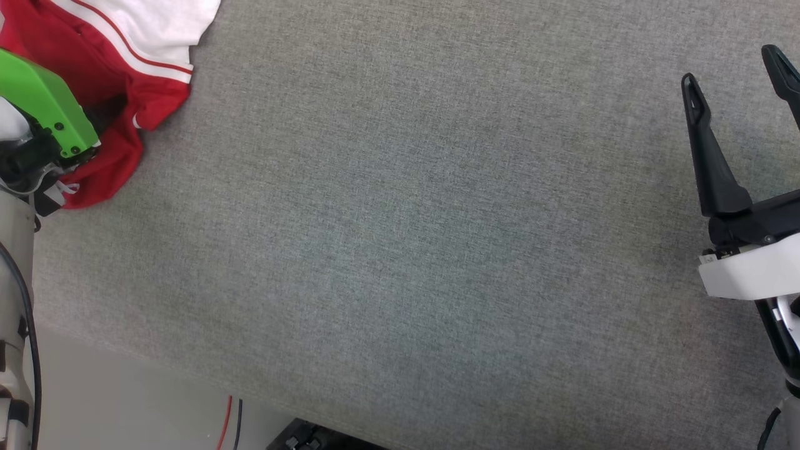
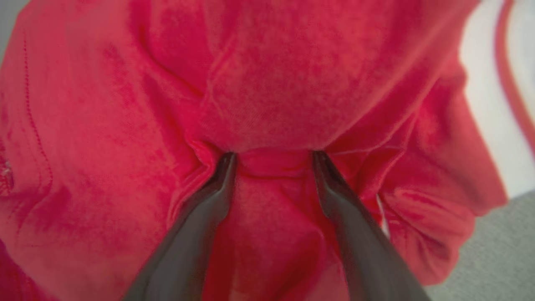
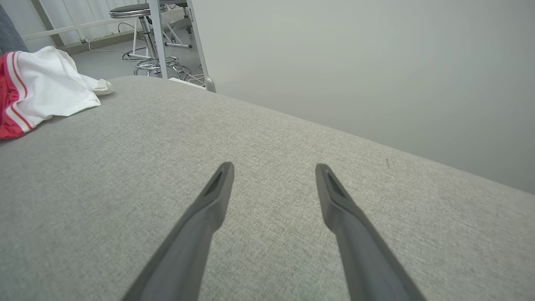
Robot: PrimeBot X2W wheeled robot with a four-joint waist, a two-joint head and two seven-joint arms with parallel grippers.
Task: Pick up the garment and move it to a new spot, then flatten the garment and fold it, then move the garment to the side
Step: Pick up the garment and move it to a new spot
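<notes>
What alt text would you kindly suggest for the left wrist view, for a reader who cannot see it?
The left gripper, fingers spread, pushes into a bunched red shirt. A white sleeve sits at upper right, grey surface at lower right.

Grey surface (image 1: 406,219) open; garment (image 1: 112,69) crowds far left.

Head camera looks down — wrist cameras low, all sharing the garment (image 1: 115,69).
</notes>
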